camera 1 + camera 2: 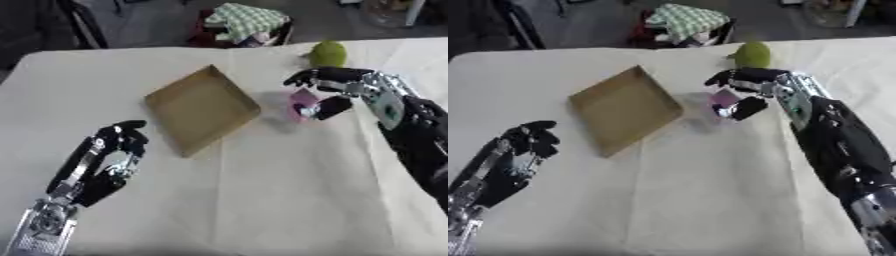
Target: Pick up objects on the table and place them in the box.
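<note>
Right robot hand [750, 87] open at a pink object [723, 101], beside brown box [623, 109], green fruit [752, 54] behind

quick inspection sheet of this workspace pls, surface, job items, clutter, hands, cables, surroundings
surface: table under a pale creased cloth
job's things: shallow brown box, open, nothing seen inside; pink object on the table at the right hand; green rounded object beyond that hand, near the far edge
clutter: nothing seen
hands: right hand open at the pink object, just right of the box; left hand holds nothing, fingers curled, lower left
cables: nothing seen
surroundings: checked green cloth bundle on something red beyond the table
</note>
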Controlling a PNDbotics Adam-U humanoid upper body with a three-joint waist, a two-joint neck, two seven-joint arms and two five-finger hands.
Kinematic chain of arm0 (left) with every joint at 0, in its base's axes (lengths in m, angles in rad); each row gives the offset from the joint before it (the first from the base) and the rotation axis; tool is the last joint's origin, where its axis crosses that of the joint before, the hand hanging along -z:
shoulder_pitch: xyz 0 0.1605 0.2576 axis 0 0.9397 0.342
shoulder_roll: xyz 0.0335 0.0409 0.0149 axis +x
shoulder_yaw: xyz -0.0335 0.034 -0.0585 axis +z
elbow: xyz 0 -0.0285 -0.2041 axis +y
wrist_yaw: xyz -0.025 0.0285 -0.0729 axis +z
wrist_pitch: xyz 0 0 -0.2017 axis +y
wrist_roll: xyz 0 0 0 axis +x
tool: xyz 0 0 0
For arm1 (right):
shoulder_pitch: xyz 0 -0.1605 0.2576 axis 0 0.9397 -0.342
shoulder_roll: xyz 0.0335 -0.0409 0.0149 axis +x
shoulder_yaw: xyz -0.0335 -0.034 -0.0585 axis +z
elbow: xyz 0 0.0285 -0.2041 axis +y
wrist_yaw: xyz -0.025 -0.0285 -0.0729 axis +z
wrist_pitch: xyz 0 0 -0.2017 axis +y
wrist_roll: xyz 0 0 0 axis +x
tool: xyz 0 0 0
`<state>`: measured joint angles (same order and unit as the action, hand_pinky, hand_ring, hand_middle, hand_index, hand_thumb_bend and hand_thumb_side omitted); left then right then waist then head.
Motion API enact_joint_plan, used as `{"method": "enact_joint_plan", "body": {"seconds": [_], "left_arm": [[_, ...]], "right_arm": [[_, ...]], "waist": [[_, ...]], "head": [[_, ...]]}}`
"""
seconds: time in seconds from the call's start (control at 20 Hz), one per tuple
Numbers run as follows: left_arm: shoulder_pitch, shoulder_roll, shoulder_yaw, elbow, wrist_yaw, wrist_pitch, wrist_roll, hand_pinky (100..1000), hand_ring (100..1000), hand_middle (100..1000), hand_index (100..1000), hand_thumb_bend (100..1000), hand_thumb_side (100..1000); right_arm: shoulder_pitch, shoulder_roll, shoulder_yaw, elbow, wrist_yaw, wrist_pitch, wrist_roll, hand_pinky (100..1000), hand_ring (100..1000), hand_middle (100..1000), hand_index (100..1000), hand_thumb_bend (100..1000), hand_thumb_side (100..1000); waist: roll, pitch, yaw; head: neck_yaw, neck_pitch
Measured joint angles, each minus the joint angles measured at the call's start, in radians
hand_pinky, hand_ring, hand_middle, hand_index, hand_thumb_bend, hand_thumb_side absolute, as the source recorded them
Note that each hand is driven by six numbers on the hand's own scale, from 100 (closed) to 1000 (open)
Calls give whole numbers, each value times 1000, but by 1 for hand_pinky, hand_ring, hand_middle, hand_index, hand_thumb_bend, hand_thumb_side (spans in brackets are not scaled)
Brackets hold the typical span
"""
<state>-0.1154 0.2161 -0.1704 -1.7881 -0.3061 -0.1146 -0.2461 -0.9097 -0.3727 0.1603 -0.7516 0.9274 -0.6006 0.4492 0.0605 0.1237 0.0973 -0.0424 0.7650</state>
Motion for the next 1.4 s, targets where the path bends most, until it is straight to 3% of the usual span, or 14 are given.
{"method": "enact_joint_plan", "body": {"seconds": [0.45, 1.2, 1.4], "left_arm": [[-1, 0, 0, 0, 2, -1, -2, 622, 601, 608, 863, 100, 702], [-8, 0, 0, 0, 3, -3, -5, 622, 601, 609, 863, 100, 704], [-8, 0, 0, 0, 3, -3, -5, 623, 601, 609, 864, 100, 710]], "right_arm": [[-2, 0, -10, 18, 84, 9, -51, 848, 926, 924, 984, 100, 615], [1, 17, -24, 57, 137, 18, -88, 825, 898, 903, 965, 100, 608], [4, 18, -26, 64, 147, 20, -94, 714, 779, 822, 903, 100, 540]], "waist": [[2, 1, 3], [2, 5, 11], [2, 5, 11]], "head": [[-3, 0], [-9, 0], [-10, 0]]}}
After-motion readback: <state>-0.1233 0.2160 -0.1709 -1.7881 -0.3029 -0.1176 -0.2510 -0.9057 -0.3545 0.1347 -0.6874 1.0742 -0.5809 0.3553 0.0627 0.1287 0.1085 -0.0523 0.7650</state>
